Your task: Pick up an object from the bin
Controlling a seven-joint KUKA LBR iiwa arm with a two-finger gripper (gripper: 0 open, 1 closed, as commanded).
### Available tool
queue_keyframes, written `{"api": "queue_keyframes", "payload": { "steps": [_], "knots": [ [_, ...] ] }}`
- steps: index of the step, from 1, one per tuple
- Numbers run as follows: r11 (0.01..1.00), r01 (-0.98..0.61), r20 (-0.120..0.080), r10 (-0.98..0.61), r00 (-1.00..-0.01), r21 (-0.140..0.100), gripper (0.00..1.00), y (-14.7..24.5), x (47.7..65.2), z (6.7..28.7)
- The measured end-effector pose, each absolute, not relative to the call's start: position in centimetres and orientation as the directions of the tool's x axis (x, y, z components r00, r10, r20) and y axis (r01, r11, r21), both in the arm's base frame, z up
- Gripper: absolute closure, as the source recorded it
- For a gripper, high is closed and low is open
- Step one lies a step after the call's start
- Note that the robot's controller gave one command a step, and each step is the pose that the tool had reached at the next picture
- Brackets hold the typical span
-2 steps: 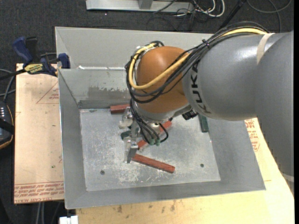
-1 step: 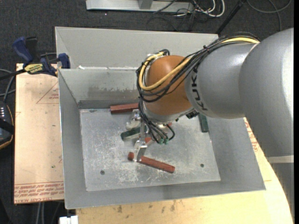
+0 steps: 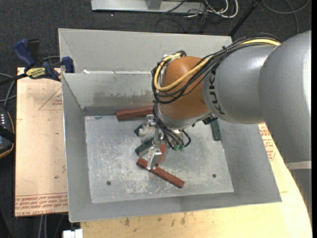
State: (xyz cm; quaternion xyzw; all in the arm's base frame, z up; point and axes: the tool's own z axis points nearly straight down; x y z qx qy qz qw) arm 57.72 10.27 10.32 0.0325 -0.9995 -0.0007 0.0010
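My gripper (image 3: 155, 157) is low in the bin (image 3: 74, 148), at one end of a red-brown stick (image 3: 169, 177). I cannot tell if it is open or closed.

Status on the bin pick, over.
End effector low at mid-bin, over left end of front red-brown bar. Grasp unconfirmed. Second red-brown bar at back wall, dark green piece to the right, both apart from it.

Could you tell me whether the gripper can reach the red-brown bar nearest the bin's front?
Probably yes: the gripper hangs right over that red-brown bar at its left end, and nothing lies on top of it.
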Motion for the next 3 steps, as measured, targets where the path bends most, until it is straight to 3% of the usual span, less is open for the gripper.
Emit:
{"api": "queue_keyframes", "payload": {
  "steps": [1, 2, 3],
  "knots": [
    [0.987, -0.158, -0.004, -0.158, -0.987, 0.001, 0.0, 7.4, 61.2, 10.3],
    [1.0, 0.031, -0.029, 0.031, -0.999, 0.004, 0.0, 7.2, 58.1, 8.8],
    [0.985, -0.17, -0.018, -0.169, -0.985, 0.01, 1.0, 5.4, 61.6, 8.0]
  ]
}}
